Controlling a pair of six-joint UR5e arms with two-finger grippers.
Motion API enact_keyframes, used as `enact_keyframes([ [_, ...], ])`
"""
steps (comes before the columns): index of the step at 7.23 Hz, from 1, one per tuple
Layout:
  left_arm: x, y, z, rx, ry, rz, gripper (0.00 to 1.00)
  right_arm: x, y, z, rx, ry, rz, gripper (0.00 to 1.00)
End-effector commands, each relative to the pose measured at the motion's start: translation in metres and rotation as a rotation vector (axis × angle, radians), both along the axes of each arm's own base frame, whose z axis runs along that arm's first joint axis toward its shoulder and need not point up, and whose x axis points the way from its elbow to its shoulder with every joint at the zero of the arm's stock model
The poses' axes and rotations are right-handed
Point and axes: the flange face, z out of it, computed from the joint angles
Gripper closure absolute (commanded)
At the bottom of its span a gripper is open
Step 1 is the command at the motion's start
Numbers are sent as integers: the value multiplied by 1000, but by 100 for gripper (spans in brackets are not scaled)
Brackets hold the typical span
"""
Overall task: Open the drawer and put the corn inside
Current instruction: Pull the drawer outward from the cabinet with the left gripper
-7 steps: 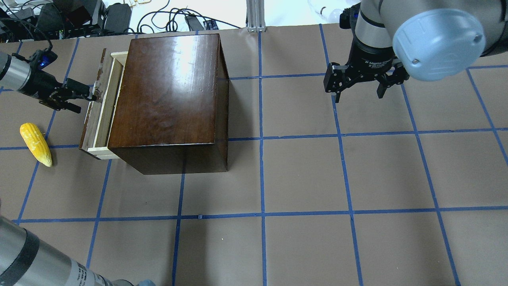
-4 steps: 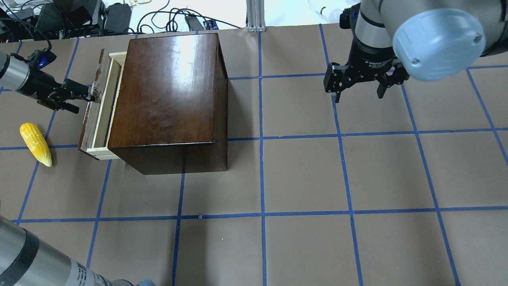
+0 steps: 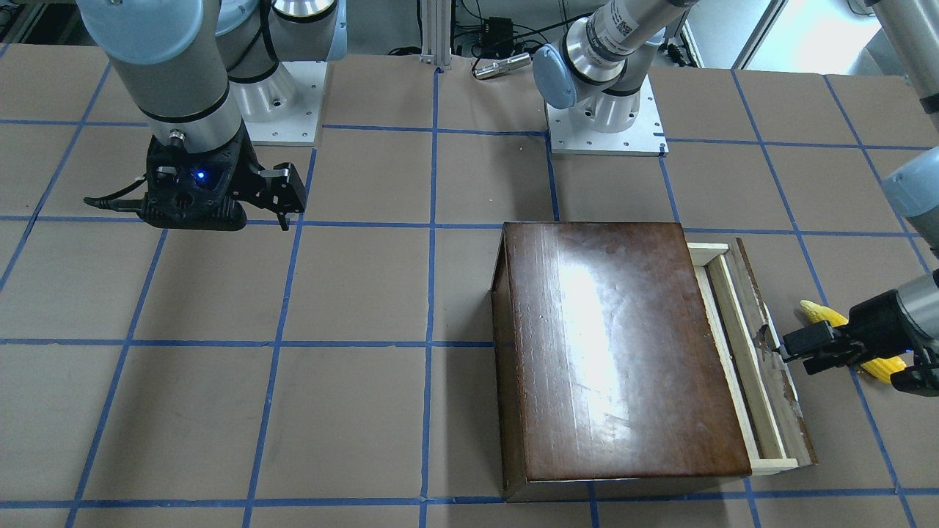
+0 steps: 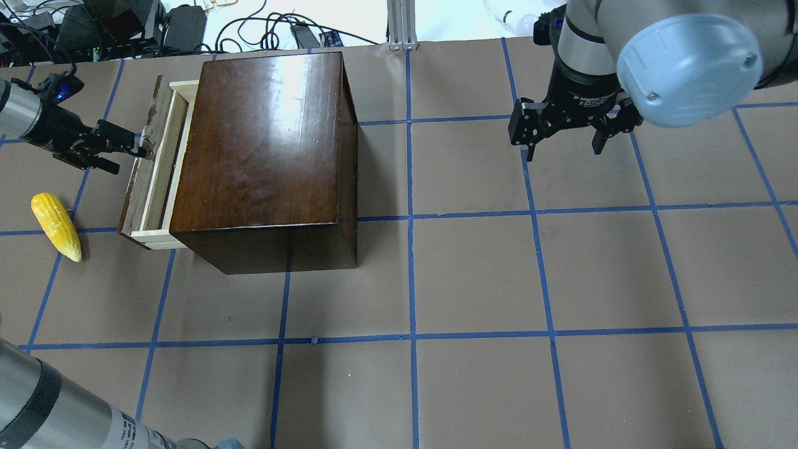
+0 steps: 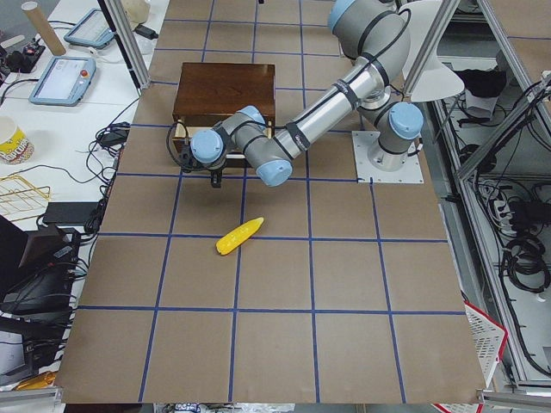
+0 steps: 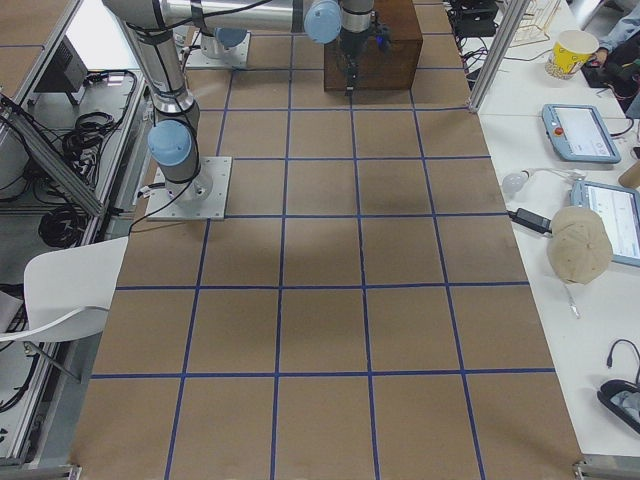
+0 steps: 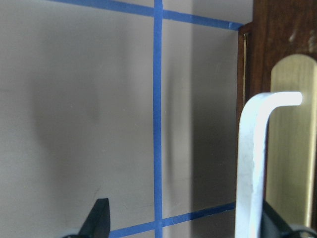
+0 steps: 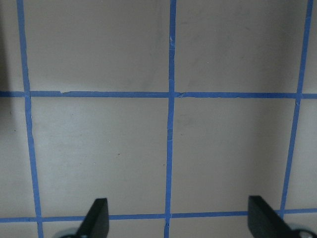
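Note:
The glossy dark brown box stands at the table's far left. Its drawer is slid partly out to the left, showing a narrow strip of the pale-wood tray behind the worn front panel. My left gripper is open at that panel, with one finger hooked behind the white handle. The yellow corn lies on the table to the left of the drawer and near my left gripper, and it is partly hidden behind the gripper in the front view. My right gripper is open and empty above the table at the far right.
Brown paper with blue tape grid lines covers the table. Cables and electronics lie beyond the far edge behind the box. The left arm's link crosses the near left corner of the overhead view.
The drawer has slid further out to the left, and my left gripper has moved left with its handle. The corn and the right arm have not moved.

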Motion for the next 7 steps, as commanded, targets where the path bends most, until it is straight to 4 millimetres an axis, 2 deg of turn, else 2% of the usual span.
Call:
enact_keyframes([
  [1, 2, 0, 1, 3, -14, -8, 0, 0, 0, 0, 0, 0, 0, 0],
  [3, 2, -1, 3, -4, -19, -9, 0, 0, 0, 0, 0, 0, 0, 0],
  [4, 9, 1, 4, -4, -19, 0, 0, 0, 0, 0, 0, 0, 0, 0],
  [5, 25, 6, 3, -5, -18, 25, 0, 0, 0, 0, 0, 0, 0, 0],
  [7, 29, 6, 4, -9, -28, 12, 0, 0, 0, 0, 0, 0, 0, 0],
])
